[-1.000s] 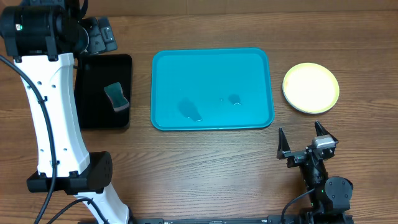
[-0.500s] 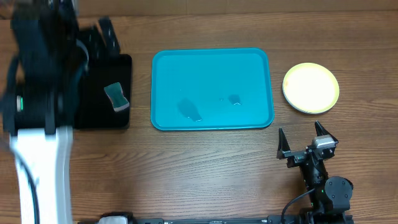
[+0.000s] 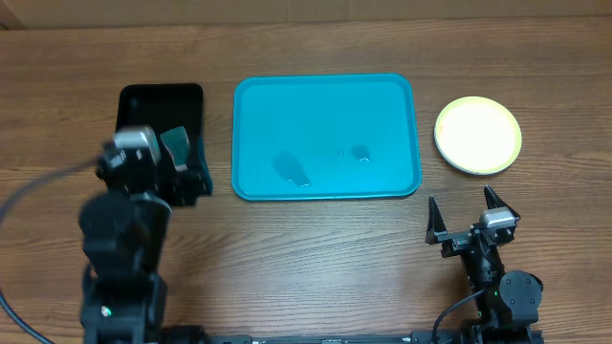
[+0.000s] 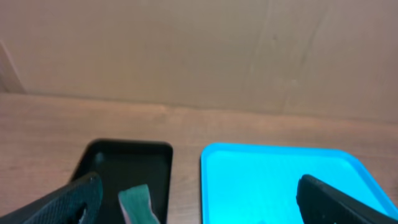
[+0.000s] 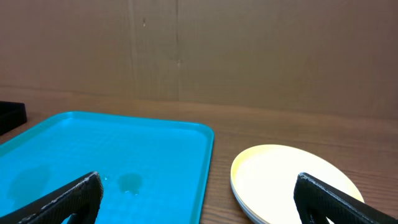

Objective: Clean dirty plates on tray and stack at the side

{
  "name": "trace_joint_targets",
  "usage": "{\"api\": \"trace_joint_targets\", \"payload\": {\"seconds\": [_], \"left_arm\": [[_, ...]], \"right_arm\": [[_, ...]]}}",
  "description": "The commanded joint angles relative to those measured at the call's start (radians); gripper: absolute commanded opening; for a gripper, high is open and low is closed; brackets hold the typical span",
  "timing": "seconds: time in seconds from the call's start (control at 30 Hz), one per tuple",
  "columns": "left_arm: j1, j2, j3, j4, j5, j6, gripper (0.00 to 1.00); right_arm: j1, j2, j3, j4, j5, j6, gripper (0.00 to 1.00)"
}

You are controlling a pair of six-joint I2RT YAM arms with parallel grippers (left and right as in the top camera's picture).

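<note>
The round yellow-green-rimmed plastic plates (image 3: 478, 135) are sitting stacked on the wooden counter (image 3: 316, 258) at upper right, beside the emptied large turquoise rectangular plastic tray (image 3: 325, 96), likely because cleaning is finishing, while the left end effector (image 4: 199, 186) and right end effector (image 3: 460, 199) are hanging open, gripping nothing.

- The overhead view looks straight down on the whole surface (image 3: 316, 248).
- The wrist views sit low, facing the far wall (image 5: 249, 50); all three views share the tray (image 4: 280, 180).

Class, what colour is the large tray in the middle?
The tray is turquoise blue, clearest in the overhead view.
</note>
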Motion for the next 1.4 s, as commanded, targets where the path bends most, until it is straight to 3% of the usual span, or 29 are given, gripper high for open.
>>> {"api": "trace_joint_targets", "payload": {"seconds": [0.0, 0.27, 0.73, 1.37], "left_arm": [[-0.001, -0.117, -0.163, 0.060, 0.029, 0.008, 1.00], [0.000, -0.353, -0.462, 0.153, 0.023, 0.009, 1.00], [-0.001, -0.674, -0.699, 0.160, -0.032, 0.017, 1.00], [-0.001, -0.672, -0.699, 0.163, -0.032, 0.016, 1.00]], "right_arm": [[-0.006, -0.011, -0.010, 0.005, 0.009, -0.015, 1.00], [-0.006, -0.011, -0.010, 0.005, 0.009, -0.015, 1.00], [-0.006, -0.011, -0.010, 0.005, 0.009, -0.015, 1.00], [-0.006, -0.011, -0.010, 0.005, 0.009, -0.015, 1.00]]}}
